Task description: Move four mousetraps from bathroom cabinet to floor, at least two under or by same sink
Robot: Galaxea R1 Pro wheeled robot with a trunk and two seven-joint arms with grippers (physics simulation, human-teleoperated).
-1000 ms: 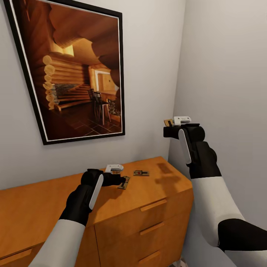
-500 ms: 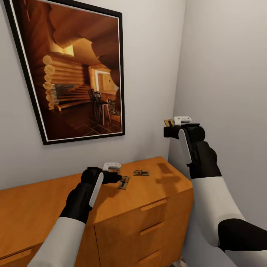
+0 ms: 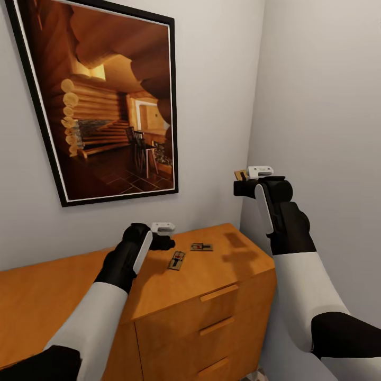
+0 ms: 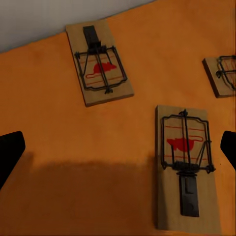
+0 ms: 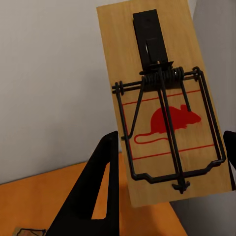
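- A room in a home, rendered by a simulator: plain pale walls (image 3: 312,79) meet in a corner.
- A large black-framed picture (image 3: 106,100) of a log-cabin interior hangs on the wall, the kind of decoration a home has.
- Below it stands a low orange-brown wooden cabinet (image 3: 211,317) with drawers and bar handles, ordinary household furniture.
- Small wooden mousetraps (image 3: 177,260) printed with a red mouse lie on the cabinet's flat top, a domestic item.
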